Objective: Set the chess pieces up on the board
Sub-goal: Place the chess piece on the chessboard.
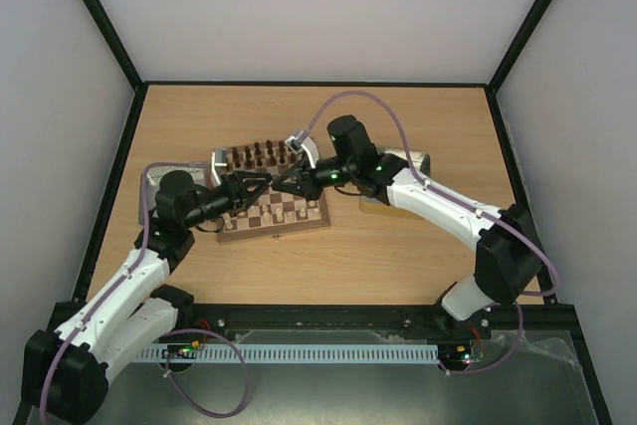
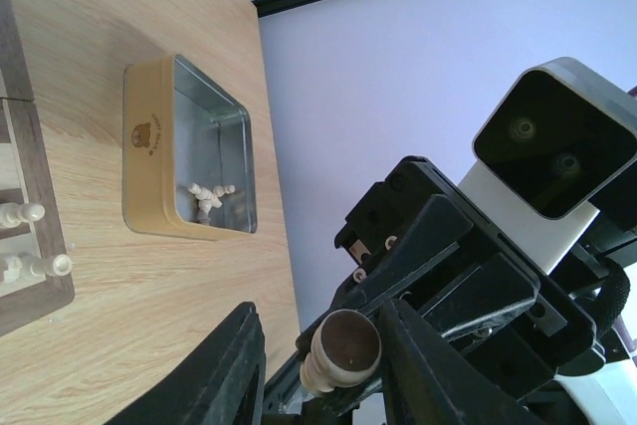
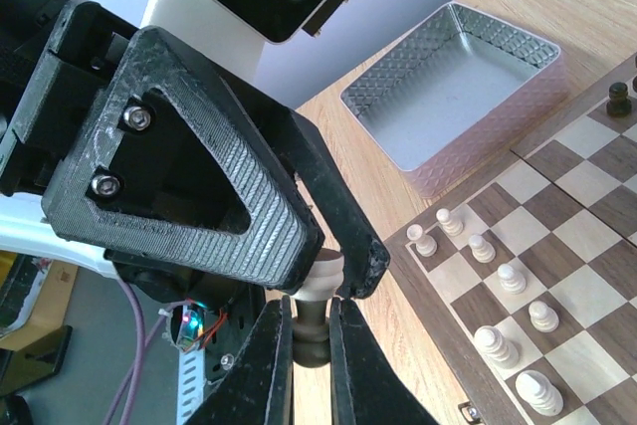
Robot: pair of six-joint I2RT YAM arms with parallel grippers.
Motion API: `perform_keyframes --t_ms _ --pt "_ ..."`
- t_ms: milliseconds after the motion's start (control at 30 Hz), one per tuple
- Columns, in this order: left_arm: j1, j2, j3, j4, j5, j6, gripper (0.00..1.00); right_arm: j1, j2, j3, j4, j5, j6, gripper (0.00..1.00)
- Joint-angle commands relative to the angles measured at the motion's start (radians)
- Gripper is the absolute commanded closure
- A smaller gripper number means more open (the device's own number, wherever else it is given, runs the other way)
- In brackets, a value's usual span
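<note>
From the near edge at 6 o'clock the two arms reach in and meet nose to nose just above the board point(image 1: 279, 229). The left gripper point(image 1: 251, 187) comes in from 8 o'clock and the right gripper point(image 1: 289, 184) from 4 o'clock. Held in the air between them is one cream chess piece point(image 2: 343, 350) with a brown felt foot. The right gripper's fingers point(image 3: 271, 365) are drawn close together and pinch it. The left gripper's fingers point(image 2: 234, 375) stand on either side of it; whether they are gripping it I cannot tell.

Below, cream chess pieces point(image 3: 510, 278) stand on the board's near rows, and dark pieces point(image 1: 261, 154) line its 12 o'clock edge. A silver tin point(image 3: 453, 87) lies at the board's 9 o'clock. At 3 o'clock a yellow-sided tin point(image 2: 149, 136) holds a few loose cream pieces point(image 2: 207, 196).
</note>
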Motion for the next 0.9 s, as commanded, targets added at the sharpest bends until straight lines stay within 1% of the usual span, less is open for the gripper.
perform_keyframes --t_ms 0,167,300,333,400,467,533,667,767,867 --pt "-0.004 0.005 -0.015 0.029 0.019 -0.002 0.68 0.009 0.016 0.051 -0.018 -0.008 -0.015 0.97" --pt "-0.010 0.014 -0.017 0.029 0.022 0.000 0.73 0.012 0.027 0.057 -0.022 -0.006 -0.009 0.97" --pt "-0.011 0.015 -0.017 0.026 0.022 -0.001 0.85 0.014 0.030 0.060 -0.027 0.007 -0.005 0.96" --pt "-0.011 0.014 -0.016 0.024 0.021 -0.003 0.88 0.013 0.029 0.060 -0.026 0.013 -0.002 0.93" --pt "-0.011 0.013 -0.017 0.019 0.018 -0.010 0.90 0.014 0.027 0.058 -0.029 0.033 0.003 0.85" --pt "-0.011 0.006 -0.014 0.007 0.007 -0.035 0.91 0.014 0.015 0.053 -0.044 0.045 0.000 0.72" --pt "-0.010 -0.005 -0.013 0.004 -0.012 -0.074 0.91 0.014 -0.011 0.036 -0.057 0.049 -0.011 0.64" --pt "-0.010 -0.021 -0.008 0.010 -0.058 -0.196 0.90 0.013 -0.099 -0.062 0.063 0.106 0.090 0.50" --pt "-0.010 -0.018 -0.011 0.053 -0.071 -0.300 0.89 0.014 -0.147 -0.121 0.182 0.157 0.233 0.47" --pt "-0.010 -0.006 -0.023 0.126 -0.074 -0.402 0.90 0.014 -0.175 -0.185 0.345 0.243 0.406 0.46"
